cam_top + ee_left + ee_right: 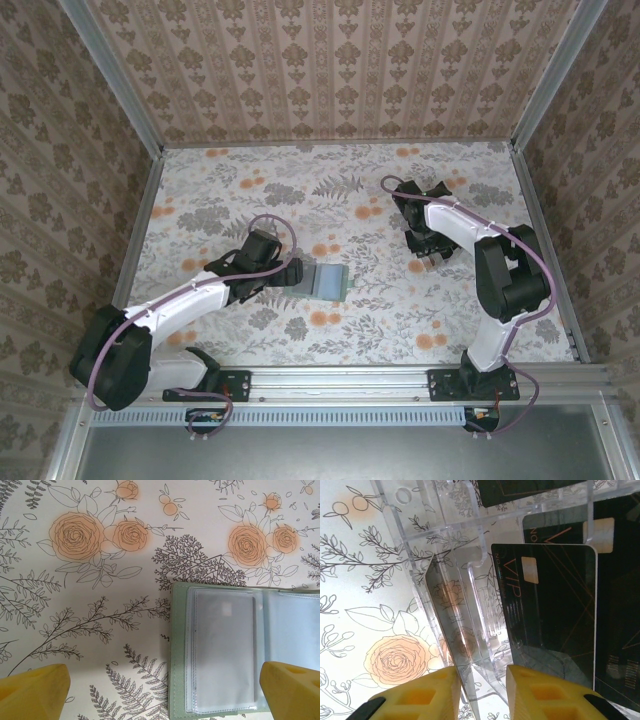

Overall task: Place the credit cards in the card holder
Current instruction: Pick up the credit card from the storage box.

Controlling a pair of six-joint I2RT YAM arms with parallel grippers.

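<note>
The card holder [328, 281] lies open on the floral cloth, green with clear plastic sleeves [222, 650]. My left gripper [297, 270] hovers at its left edge, wide open [162, 695]; one yellow finger [35, 690] is over the cloth and the other [292, 690] over the sleeves. Glossy black credit cards [550, 610] stand in a clear tiered rack [445, 530]. My right gripper [428, 258] is at that rack, its jaws a little apart [482, 695]. A thin mirror-like sheet [452, 625] runs down beside its left finger [420, 697], with part of the rack in the gap.
Metal rails and patterned walls enclose the table [350, 180] on all sides. The right arm's elbow [505, 275] stands near the right rail. Open cloth stretches behind the card holder and between the two grippers.
</note>
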